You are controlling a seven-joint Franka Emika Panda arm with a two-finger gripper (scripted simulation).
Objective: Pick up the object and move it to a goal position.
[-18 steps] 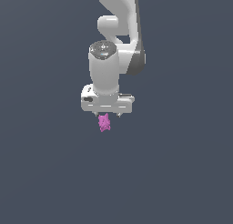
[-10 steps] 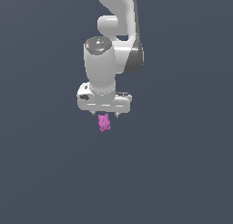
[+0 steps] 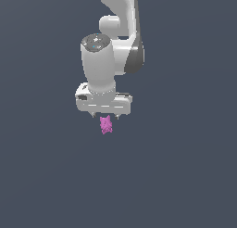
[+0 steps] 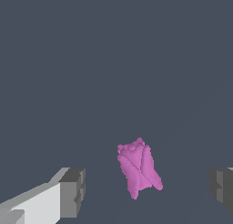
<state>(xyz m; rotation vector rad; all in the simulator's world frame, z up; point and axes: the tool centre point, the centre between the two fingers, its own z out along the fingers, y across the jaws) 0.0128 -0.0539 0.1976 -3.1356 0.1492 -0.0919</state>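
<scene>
Plain dark grey background | gripper spread wide — fingers clear of object | object between fingertips, untouched

My glossy white rounded arm has a dark grey joint band; my white boxy gripper ends in grey blocky fingertips.

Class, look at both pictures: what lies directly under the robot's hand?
Under the open hand sits the small pink object, between the two fingers and touching neither. Below it only plain grey ground shows; the object's underside is hidden.
</scene>
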